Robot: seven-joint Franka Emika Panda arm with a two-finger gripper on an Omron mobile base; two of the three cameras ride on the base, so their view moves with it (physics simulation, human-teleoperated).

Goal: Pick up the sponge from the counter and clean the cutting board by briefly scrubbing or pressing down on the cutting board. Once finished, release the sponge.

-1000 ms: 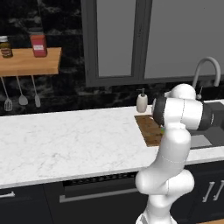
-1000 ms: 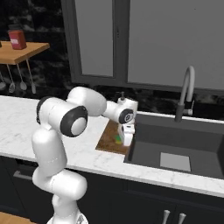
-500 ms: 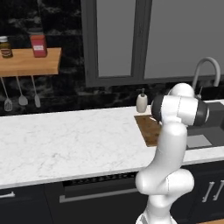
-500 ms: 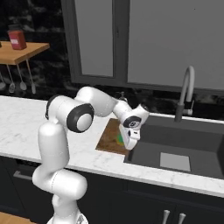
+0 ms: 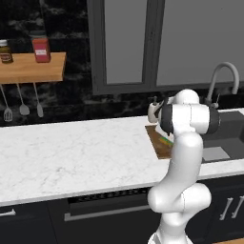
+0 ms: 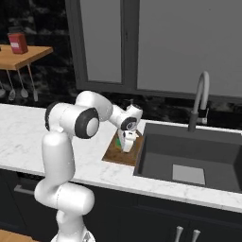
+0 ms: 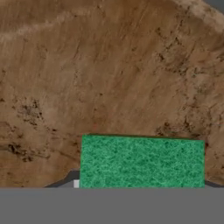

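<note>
1. One cutting board [image 6: 124,152] is the landmark: it lies flat on the white marble counter [image 5: 71,152], its right edge just beside the dark sink [image 6: 189,158].
2. Writing: none can be read. The red canister [image 5: 41,49] and the dark jar [image 5: 5,51] on the wooden wall shelf [image 5: 33,69], well to the left of the board, carry labels too small to make out.
3. Arm pose: the white arm rises from the base in front of the counter, folds at a dark elbow joint and reaches over the board; in the right base view the hand points straight down at the board, with the gripper [image 6: 127,147] low over its middle.
4. Sponge [image 7: 142,161]: in the hand view its green face sits directly under the hand against the board's brown grain; in the right base view a sliver of green shows at the board just left of the hand.
5. Pincer state: the fingertips are hidden behind the sponge and the hand, so I cannot tell whether they are spread or pinching the sponge.
6. Surroundings: a soap dispenser [image 5: 153,110] stands behind the board, a curved faucet [image 6: 200,103] behind the sink, and utensils [image 5: 23,99] hang under the shelf.
</note>
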